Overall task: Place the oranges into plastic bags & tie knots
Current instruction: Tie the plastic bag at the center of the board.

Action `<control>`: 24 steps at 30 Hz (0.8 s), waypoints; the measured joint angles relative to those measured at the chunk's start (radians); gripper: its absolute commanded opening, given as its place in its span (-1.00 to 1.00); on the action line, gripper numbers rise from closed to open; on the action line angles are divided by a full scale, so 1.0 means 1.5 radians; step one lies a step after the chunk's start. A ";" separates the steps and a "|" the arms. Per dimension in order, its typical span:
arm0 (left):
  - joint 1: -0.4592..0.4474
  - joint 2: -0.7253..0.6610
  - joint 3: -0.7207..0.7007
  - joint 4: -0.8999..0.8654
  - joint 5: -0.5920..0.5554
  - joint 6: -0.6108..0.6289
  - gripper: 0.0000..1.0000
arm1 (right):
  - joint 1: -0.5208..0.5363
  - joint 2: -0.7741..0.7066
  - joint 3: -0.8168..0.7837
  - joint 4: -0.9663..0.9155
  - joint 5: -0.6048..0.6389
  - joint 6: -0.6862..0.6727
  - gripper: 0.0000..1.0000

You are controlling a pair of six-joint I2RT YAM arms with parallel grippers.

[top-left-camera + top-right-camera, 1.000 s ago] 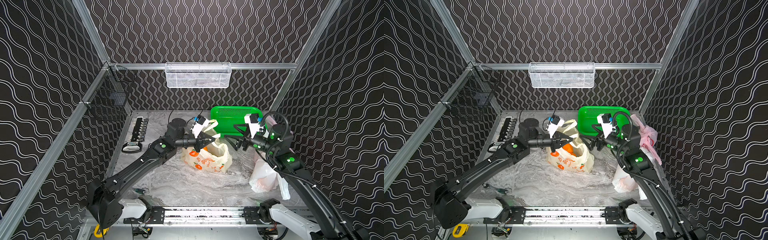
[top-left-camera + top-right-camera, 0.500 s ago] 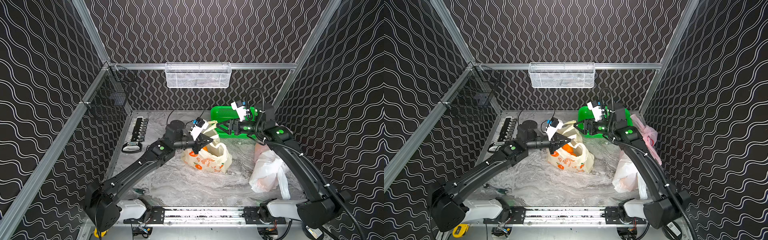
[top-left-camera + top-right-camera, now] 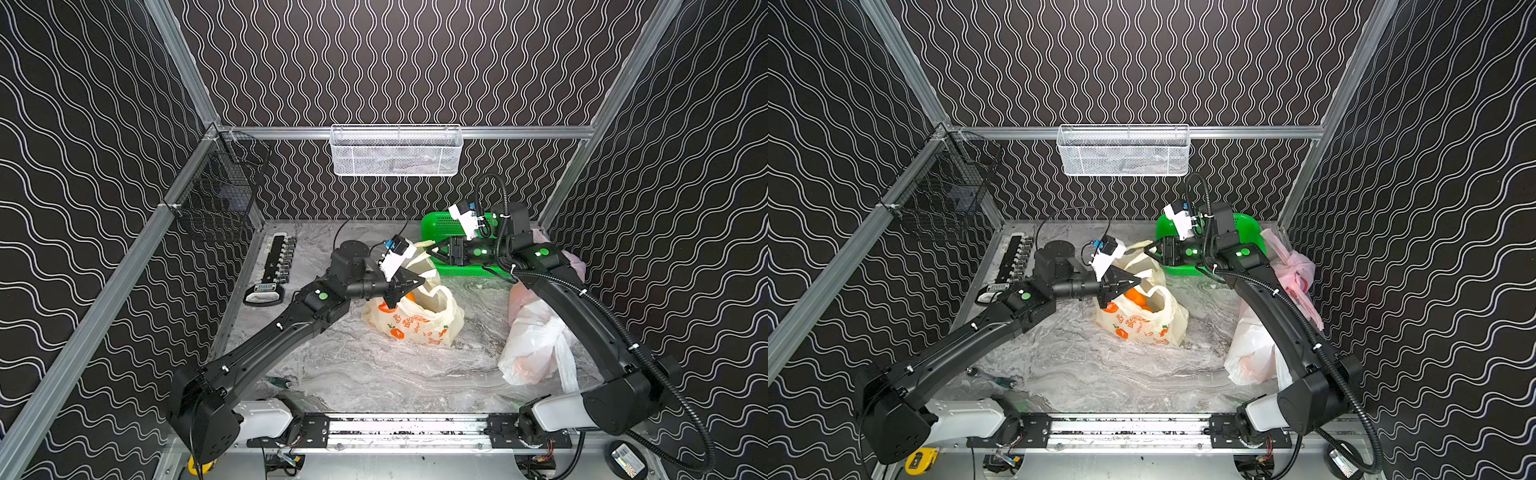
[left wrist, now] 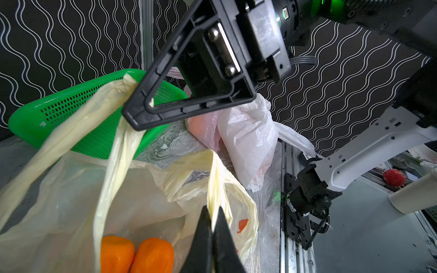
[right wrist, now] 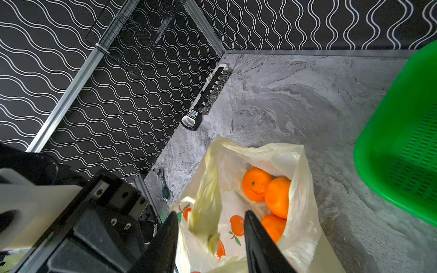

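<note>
- Find the pale yellow bag [image 3: 415, 320] slumped in the middle of the desk [image 3: 374, 374], near the green basket [image 3: 438, 224], mouth gaping, with three oranges [image 5: 257, 184] showing inside.
- Expect thin, limp, slippery film with no stiffness: quick to crumple and stretch, and probably prone to tearing under a sharp tug.
- Reckon on a light but real load from the fruit, which is round and free to roll, so likely to spill if the mouth tips sideways.
- Take hold by the two handles rather than the bag wall, leaving enough slack above the fruit to cross the strips and knot them.
- See the left claw [image 4: 213, 224] pinched fully closed on one handle strip [image 4: 216, 179], drawn up thin between the fingers.
- See the right claw [image 5: 210, 215] partway open, jaws standing apart on either side of the other handle strip [image 5: 205, 189], which hangs in the gap with no pinch on it yet.
- In the left wrist view, appears to brush that strip with a fingertip; cannot tell for sure.
- Note the white bag [image 3: 536, 345] and the pink bag [image 3: 1293, 270] lying close together at the right side of the desk, touched by neither claw.
</note>
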 measured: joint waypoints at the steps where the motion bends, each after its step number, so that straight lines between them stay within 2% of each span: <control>1: 0.001 0.000 -0.001 0.000 0.000 0.000 -1.00 | 0.001 0.001 0.002 0.000 0.003 0.000 -0.25; 11: 0.020 -0.012 -0.008 -0.004 -0.024 -0.004 -1.00 | 0.007 0.011 0.036 -0.001 0.024 -0.003 -0.98; 18: 0.051 -0.015 -0.017 -0.003 -0.050 -0.036 -1.00 | 0.089 0.032 0.119 -0.023 0.074 -0.007 -1.00; 24: 0.087 -0.032 -0.036 0.002 -0.068 -0.055 -1.00 | 0.157 0.034 0.144 -0.044 0.184 -0.002 -1.00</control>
